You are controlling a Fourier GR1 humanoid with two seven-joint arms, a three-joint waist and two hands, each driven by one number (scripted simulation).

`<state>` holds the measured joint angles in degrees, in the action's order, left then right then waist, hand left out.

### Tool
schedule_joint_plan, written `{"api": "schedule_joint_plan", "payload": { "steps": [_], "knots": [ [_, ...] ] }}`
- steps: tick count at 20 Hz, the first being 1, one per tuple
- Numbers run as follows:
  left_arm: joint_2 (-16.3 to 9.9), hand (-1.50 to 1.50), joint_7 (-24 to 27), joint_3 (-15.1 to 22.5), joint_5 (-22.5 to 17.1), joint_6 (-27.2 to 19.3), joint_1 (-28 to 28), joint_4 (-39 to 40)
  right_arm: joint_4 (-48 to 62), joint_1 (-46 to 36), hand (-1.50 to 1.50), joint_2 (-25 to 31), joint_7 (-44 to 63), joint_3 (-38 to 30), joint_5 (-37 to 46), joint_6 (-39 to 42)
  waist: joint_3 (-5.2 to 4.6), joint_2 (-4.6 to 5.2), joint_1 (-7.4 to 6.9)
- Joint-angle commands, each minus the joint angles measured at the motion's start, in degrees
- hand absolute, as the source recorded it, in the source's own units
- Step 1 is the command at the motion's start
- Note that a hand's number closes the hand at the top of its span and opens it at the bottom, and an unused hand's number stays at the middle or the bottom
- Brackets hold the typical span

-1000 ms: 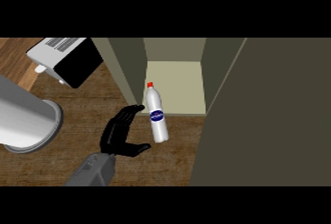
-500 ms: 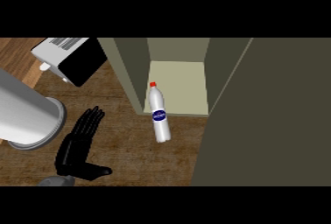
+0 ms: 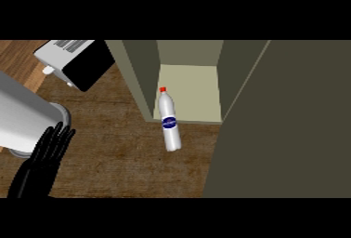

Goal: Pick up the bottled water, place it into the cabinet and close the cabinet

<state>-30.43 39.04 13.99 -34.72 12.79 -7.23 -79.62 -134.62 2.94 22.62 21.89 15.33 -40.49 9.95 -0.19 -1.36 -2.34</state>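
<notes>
The bottled water point(image 3: 169, 122) is a white bottle with a red cap and a blue label. Its base is on the wooden counter point(image 3: 130, 153) and its cap points into the open cabinet point(image 3: 188, 90). Whether it stands or lies I cannot tell. My left hand point(image 3: 42, 160) is at the lower left, open with straight fingers pointing up. It is well to the left of the bottle and touches nothing. My right hand is out of sight.
The cabinet's dark door point(image 3: 288, 130) stands open and fills the right side. A white and black toaster point(image 3: 75, 62) sits at the top left. A large grey cylinder point(image 3: 21, 118) lies at the left edge, just above my left hand.
My left hand has pulled away from beside the bottle, moving left and down toward the view's lower corner. The bottle has stayed where it was.
</notes>
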Motion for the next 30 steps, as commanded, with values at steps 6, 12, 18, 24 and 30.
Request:
{"api": "schedule_joint_plan", "payload": {
  "steps": [6, 12, 18, 24, 30],
  "knots": [
    [-5.41, -1.50, -2.75, -2.44, -3.19, 1.41, -7.14, -9.45, -4.03, -16.22, 1.50, -4.42, 6.49, 17.03, 16.89, -13.02, -0.26, -0.29, -0.10],
    [-8.72, -1.50, -6.08, -5.48, -6.65, 1.06, -10.00, -16.42, 9.24, -31.05, 1.50, -19.04, 11.23, 28.75, 29.09, -25.07, -0.09, 0.33, -0.25],
    [-11.94, -1.50, -8.15, -9.05, -9.51, 2.80, -12.85, -20.99, 23.33, -46.05, 1.50, -22.45, 8.63, 31.44, 26.60, -41.97, 0.05, 1.02, -0.89],
    [-12.67, -1.50, -13.52, -11.93, -13.17, 0.60, -12.28, -24.76, 33.36, -57.90, 1.50, -22.58, 3.76, 26.67, 13.61, -49.17, 0.15, 1.44, -0.07],
    [-12.90, -1.50, -13.16, -13.57, -13.13, 1.84, -17.08, -29.19, 44.38, -60.00, 1.50, -22.61, -1.09, 24.71, 1.29, -30.50, 0.18, 1.90, -1.50]
  ]
}}
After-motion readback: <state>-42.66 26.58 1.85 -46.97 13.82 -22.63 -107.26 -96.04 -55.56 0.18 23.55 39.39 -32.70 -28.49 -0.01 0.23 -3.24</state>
